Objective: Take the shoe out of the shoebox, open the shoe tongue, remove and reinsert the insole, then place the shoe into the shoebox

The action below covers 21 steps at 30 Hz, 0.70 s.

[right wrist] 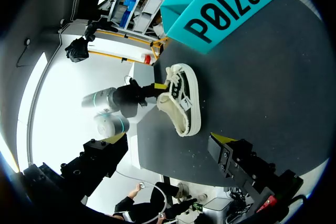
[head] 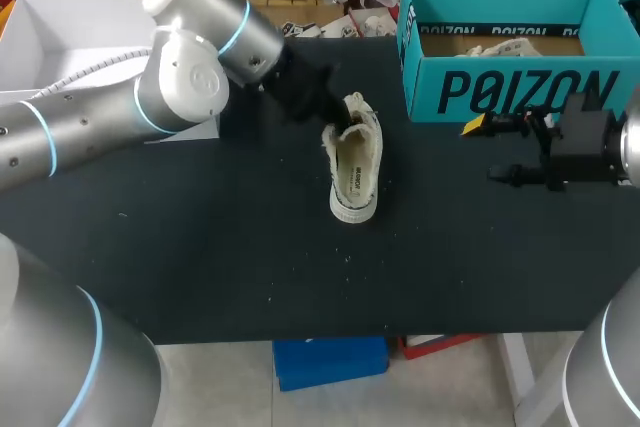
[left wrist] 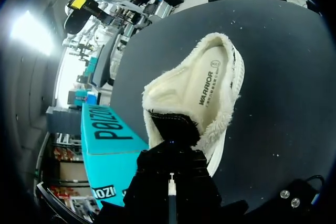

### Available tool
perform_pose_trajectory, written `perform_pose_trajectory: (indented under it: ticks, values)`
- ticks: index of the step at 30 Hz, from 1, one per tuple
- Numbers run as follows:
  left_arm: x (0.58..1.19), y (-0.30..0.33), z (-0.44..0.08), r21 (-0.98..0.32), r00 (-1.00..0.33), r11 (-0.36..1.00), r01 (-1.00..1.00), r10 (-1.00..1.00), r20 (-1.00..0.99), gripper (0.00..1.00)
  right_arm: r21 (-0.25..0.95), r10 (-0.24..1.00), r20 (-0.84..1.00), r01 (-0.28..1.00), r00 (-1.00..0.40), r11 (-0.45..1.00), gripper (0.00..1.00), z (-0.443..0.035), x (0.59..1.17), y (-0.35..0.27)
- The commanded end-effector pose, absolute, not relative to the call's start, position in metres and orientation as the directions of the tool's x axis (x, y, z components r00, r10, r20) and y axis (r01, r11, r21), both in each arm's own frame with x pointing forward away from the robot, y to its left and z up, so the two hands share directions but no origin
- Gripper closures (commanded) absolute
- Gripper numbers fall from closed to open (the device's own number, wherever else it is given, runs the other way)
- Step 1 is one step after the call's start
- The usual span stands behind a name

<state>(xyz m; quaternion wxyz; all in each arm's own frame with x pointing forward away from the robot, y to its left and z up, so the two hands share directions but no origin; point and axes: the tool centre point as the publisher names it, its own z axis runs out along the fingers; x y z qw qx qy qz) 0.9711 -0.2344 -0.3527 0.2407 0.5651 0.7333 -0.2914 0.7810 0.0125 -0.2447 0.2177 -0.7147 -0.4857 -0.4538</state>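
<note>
shoebox (head: 425, 67) side: large black lettering | insole (left wrist: 210, 82): small black print

The shoe (head: 355, 162) lies on the desk (head: 200, 247) near its middle. One end is right at the left pincer (head: 335, 119), and the rest stretches away ahead of it. The shoebox (head: 510, 92) stands on the desk off to one side of the left pincer, apart from the shoe. The right pincer (head: 485, 152) hangs over the desk just in front of the shoebox. The shoe lies ahead of this pincer, well apart from it.
</note>
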Motion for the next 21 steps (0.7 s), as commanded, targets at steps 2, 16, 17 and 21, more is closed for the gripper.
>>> perform_pose_trajectory:
  ticks: [2,16,17,21]
  values:
    - [0.952,-0.232,-0.352,-0.152,-0.229,0.172,0.973,0.689,-0.688,1.00,0.129,0.497,0.859,0.892,0.118,-0.434,0.00,-0.244,0.781,0.013]
    - [0.934,-0.214,-0.326,-0.089,-0.140,0.108,0.990,0.750,-0.647,1.00,0.129,0.497,0.859,0.892,0.118,-0.434,0.00,-0.244,0.781,0.013]
    - [0.937,-0.210,-0.322,-0.067,-0.132,0.115,0.991,0.754,-0.644,1.00,0.129,0.497,0.859,0.892,0.118,-0.434,0.00,-0.244,0.781,0.013]
    - [0.947,-0.205,-0.312,-0.036,-0.127,0.137,0.990,0.747,-0.653,1.00,0.129,0.497,0.859,0.892,0.118,-0.434,0.00,-0.244,0.781,0.013]
